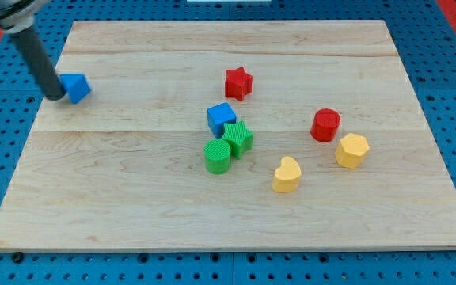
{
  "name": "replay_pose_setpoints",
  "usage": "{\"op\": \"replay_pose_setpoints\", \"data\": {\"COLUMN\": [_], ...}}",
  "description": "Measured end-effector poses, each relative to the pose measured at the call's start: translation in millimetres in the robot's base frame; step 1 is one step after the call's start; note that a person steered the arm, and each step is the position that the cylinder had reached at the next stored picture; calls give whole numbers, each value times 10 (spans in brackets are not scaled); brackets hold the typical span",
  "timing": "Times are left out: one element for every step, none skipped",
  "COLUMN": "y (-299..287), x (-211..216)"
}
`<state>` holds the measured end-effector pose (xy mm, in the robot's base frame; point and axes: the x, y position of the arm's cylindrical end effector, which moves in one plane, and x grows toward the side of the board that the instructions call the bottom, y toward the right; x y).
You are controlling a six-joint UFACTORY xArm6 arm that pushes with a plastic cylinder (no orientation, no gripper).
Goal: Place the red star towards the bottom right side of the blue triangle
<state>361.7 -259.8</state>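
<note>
The red star [238, 82] lies on the wooden board [133, 190], a little above its middle. The blue triangle [76, 86] lies far to the view's left, near the board's left edge. My tip [56, 96] stands right against the blue triangle's left side, touching or nearly touching it. The dark rod rises from it toward the view's top left corner. The red star is far to the right of my tip.
A blue cube [221, 118], a green star [238, 137] and a green cylinder [218, 156] cluster below the red star. A red cylinder [325, 125], a yellow hexagon [352, 150] and a yellow heart [287, 174] lie to the right.
</note>
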Motion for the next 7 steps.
{"op": "replay_pose_setpoints", "data": {"y": [37, -55, -146, 384, 1134, 2056, 2660], "x": [-223, -178, -10, 561, 354, 241, 240]}}
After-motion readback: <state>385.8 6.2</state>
